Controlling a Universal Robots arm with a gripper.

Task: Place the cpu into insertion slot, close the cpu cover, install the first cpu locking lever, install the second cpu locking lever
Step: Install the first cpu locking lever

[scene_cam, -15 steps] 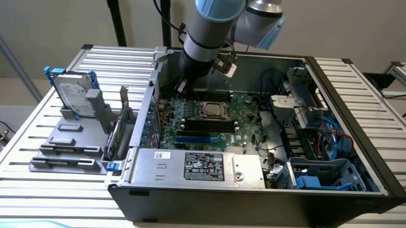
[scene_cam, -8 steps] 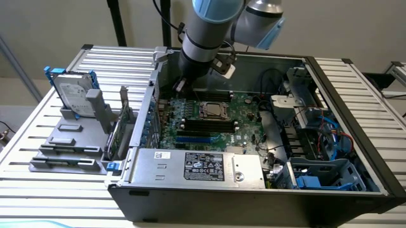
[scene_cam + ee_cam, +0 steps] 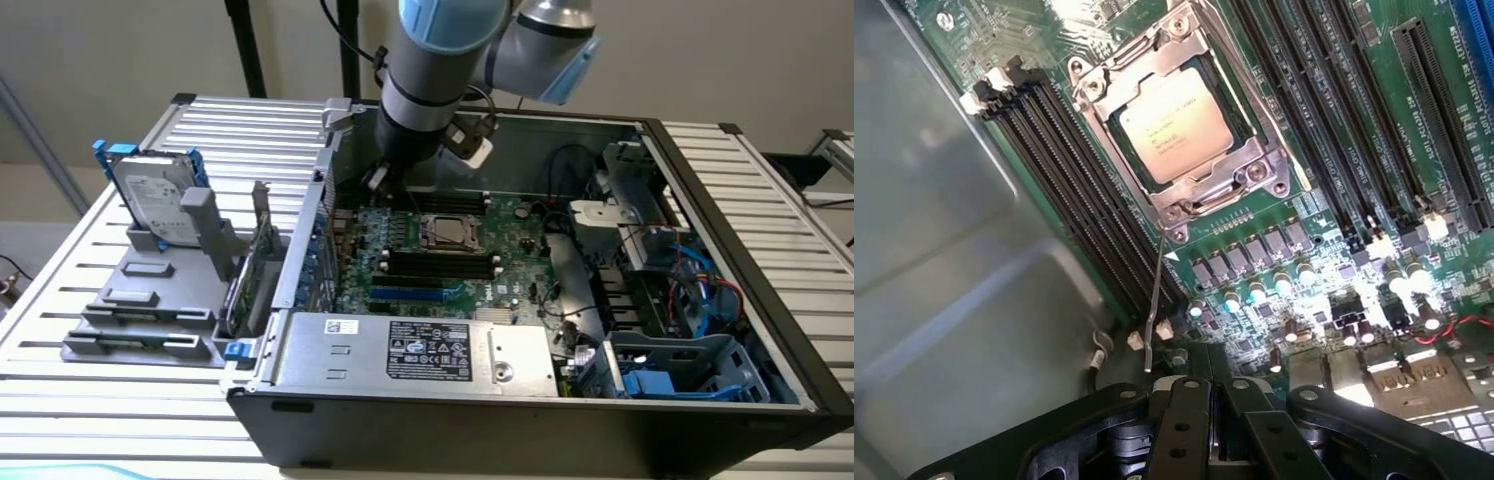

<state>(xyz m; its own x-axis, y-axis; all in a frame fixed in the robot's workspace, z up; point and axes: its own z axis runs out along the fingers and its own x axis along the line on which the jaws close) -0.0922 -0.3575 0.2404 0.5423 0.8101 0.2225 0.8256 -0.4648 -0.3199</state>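
One locking lever [image 3: 1154, 300] stands free beside memory slots [image 3: 1084, 190]; cpu [image 3: 1176, 125] seated, cpu cover [image 3: 1254, 172] down.
Gripper [image 3: 1206, 400] jaws pinched shut, empty; best bet: press lever flat w/ closed tips, slowly, till it latches.

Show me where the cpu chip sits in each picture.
Exterior view: the cpu lies in the middle of the motherboard, inside the open computer case.
Wrist view: the cpu lies framed by the silvery cpu cover.
Shared landmark: the black memory slots beside it.

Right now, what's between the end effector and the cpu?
Between end effector and cpu, the wrist view shows green board, small grey parts, a thin metal lever.
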